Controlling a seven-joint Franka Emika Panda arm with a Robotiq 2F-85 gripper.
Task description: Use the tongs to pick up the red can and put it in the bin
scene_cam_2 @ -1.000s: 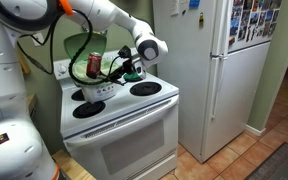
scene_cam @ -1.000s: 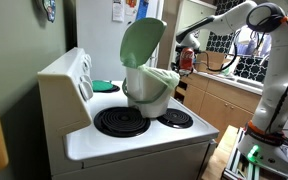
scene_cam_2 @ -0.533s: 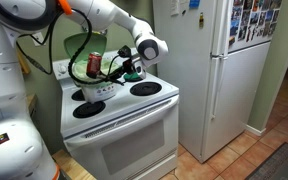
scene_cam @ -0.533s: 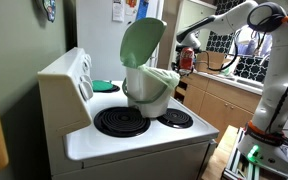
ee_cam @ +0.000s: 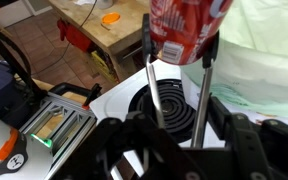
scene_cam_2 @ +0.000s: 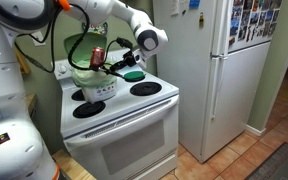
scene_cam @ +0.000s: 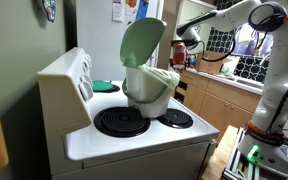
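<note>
Carry step. Gripper half-closed, squeezing tongs. Tongs pinch red can, in air at 12 o'clock of bin. Next: centre over opening, ease squeeze.

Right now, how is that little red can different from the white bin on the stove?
Size: the red can is far smaller than the bin. Colour: the can is dark red; the bin is white with a pale-green lid and liner. Pose: the can hangs in the air, pinched between the tongs; the bin stands on the stove. Both are roughly round containers.
</note>
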